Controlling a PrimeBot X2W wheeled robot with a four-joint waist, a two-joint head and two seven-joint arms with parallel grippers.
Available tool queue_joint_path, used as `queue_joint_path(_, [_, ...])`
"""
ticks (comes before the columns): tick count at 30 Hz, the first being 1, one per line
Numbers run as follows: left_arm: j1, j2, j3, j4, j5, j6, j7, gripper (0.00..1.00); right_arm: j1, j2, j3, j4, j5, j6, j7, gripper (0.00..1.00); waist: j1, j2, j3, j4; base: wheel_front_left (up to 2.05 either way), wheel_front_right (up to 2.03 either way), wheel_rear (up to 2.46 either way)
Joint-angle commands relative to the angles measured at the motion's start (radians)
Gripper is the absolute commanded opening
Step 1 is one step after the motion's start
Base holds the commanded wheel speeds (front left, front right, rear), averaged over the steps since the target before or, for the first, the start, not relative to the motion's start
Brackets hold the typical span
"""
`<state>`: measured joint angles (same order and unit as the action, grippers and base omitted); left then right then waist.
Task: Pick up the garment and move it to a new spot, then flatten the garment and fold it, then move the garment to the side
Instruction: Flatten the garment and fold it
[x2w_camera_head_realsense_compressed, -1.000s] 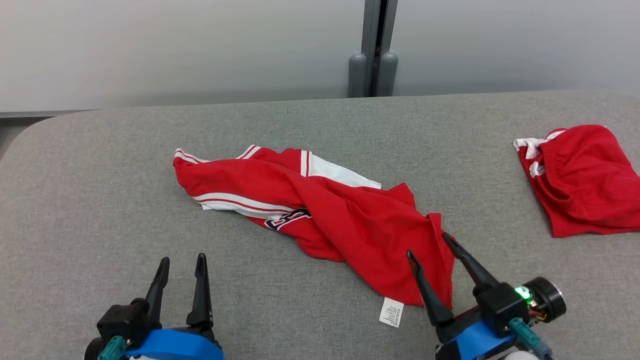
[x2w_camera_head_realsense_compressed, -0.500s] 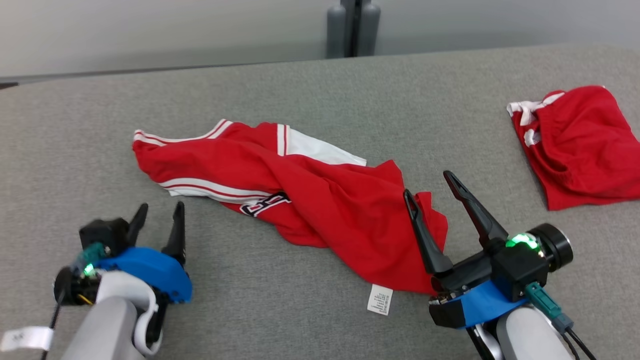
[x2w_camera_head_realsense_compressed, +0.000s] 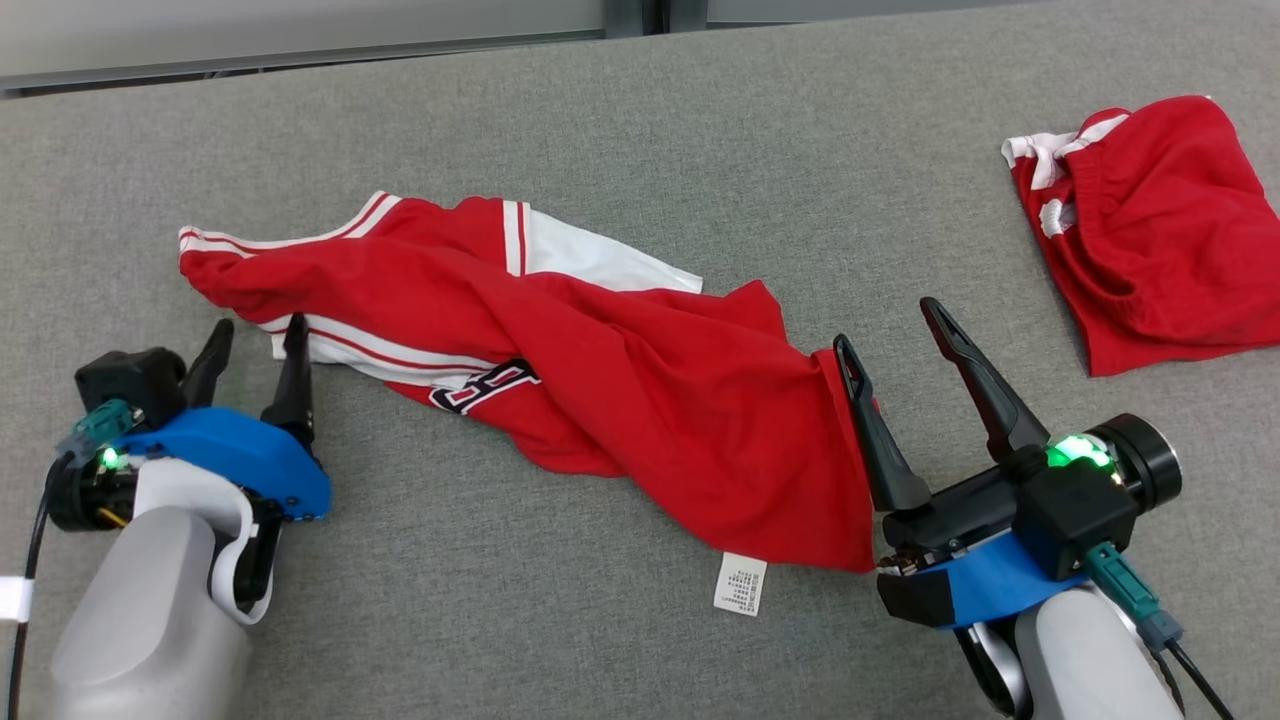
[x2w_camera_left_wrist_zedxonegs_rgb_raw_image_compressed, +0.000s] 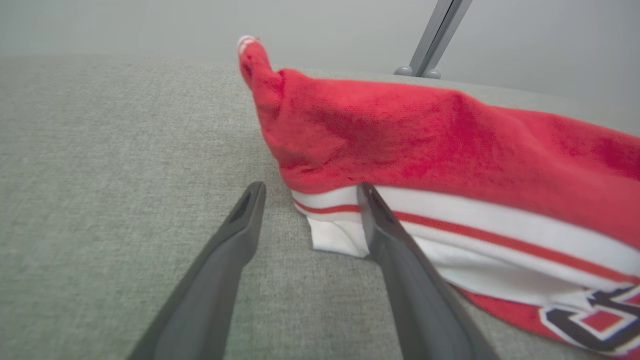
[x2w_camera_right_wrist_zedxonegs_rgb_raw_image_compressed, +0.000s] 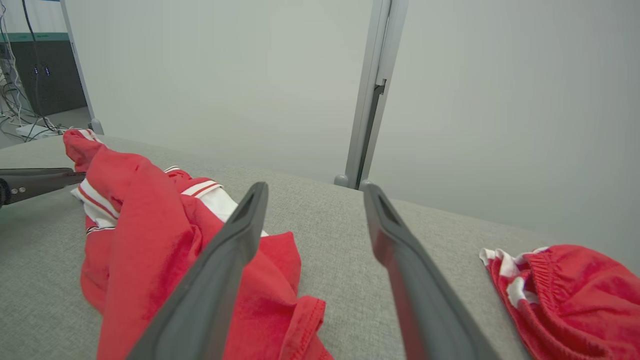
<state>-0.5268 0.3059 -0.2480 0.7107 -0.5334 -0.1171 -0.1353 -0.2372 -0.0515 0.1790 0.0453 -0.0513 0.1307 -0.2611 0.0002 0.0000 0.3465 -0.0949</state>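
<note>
The garment (x2w_camera_head_realsense_compressed: 600, 390) lies stretched out on the grey table (x2w_camera_head_realsense_compressed: 600, 110), and its long axis is the thing to watch: it runs from a striped red-and-white hem on the robot's left, farther away, down to a plain red end on the right, nearer the robot, where a white label (x2w_camera_head_realsense_compressed: 740, 585) pokes out. So you've got an arm at each end. The left gripper (x2w_camera_head_realsense_compressed: 260, 323) sits right at the striped hem, jaws parted all the way. From the left wrist view the white corner of the hem lies in the gap, with one finger against or over its edge, and nothing is gripped. Over on the other side, the right gripper (x2w_camera_head_realsense_compressed: 888, 325) is spread wide and empty. Its inner finger lies along the red end's edge, while the outer finger stands over bare table. Most of that cloth lies to the inside of the gap, not in it, so I'd judge you need to shift that arm inward before you close. A second red piece (x2w_camera_head_realsense_compressed: 1150, 220) rests well apart on the far right, out of your way.
</note>
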Motion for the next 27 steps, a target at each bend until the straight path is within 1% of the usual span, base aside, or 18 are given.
queue_joint_path(1, [-0.028, 0.000, -0.023, -0.001, -0.011, -0.010, -0.008, 1.00, -0.012, 0.001, -0.005, -0.007, -0.005, 0.000, -0.004, 1.00, -0.0002, 0.0000, 0.005, 0.001, 0.00, 0.00, 0.00])
queue_joint_path(4, [-0.042, -0.004, -0.060, -0.001, -0.035, -0.015, 0.001, 1.00, -0.015, 0.002, -0.007, -0.006, -0.006, 0.000, -0.004, 1.00, -0.0002, 0.0000, 0.010, 0.003, 0.00, 0.00, 0.00])
queue_joint_path(8, [-0.053, 0.006, -0.123, 0.028, -0.065, -0.013, 0.057, 1.00, -0.020, 0.002, -0.002, 0.000, -0.001, 0.000, -0.005, 1.00, -0.0002, 0.0000, 0.010, 0.005, 0.00, 0.00, 0.00])
queue_joint_path(9, [-0.058, 0.010, -0.139, 0.035, -0.066, -0.014, 0.068, 0.88, -0.021, 0.002, -0.002, 0.000, 0.000, 0.000, -0.005, 1.00, -0.0002, 0.0000, 0.010, 0.005, 0.00, 0.00, 0.00])
queue_joint_path(10, [-0.060, 0.011, -0.148, 0.041, -0.071, -0.014, 0.071, 0.44, -0.023, 0.002, -0.001, 0.000, 0.000, 0.000, -0.005, 1.00, -0.0002, 0.0000, 0.009, 0.004, 0.00, 0.00, 0.00])
queue_joint_path(11, [-0.061, 0.011, -0.156, 0.044, -0.078, -0.014, 0.070, 0.16, -0.025, 0.001, -0.001, -0.001, 0.001, 0.000, -0.005, 1.00, -0.0002, 0.0000, 0.008, 0.004, 0.00, 0.00, 0.00])
queue_joint_path(12, [-0.065, 0.012, -0.163, 0.045, -0.084, -0.014, 0.067, 0.00, -0.026, 0.001, -0.002, 0.000, 0.002, 0.000, -0.005, 1.00, -0.0002, 0.0000, 0.007, 0.005, 0.00, 0.00, 0.00])
queue_joint_path(16, [-0.074, 0.022, -0.188, 0.040, -0.090, -0.013, 0.051, 0.00, -0.023, 0.001, -0.009, 0.002, 0.001, 0.000, -0.005, 1.00, -0.0002, 0.0000, 0.000, 0.009, 0.00, 0.00, 0.00])
queue_joint_path(23, [-0.068, 0.043, -0.213, 0.015, -0.072, -0.013, -0.033, 0.00, -0.003, 0.001, -0.028, 0.006, 0.010, 0.000, -0.005, 1.00, -0.0002, 0.0000, -0.037, 0.033, 0.00, 0.00, 0.00])
queue_joint_path(27, [-0.031, 0.059, -0.214, -0.036, -0.054, 0.007, -0.073, 0.00, 0.013, 0.001, -0.038, 0.012, 0.018, 0.000, -0.005, 1.00, -0.0002, 0.0000, -0.068, 0.054, 0.00, 0.00, 0.00])
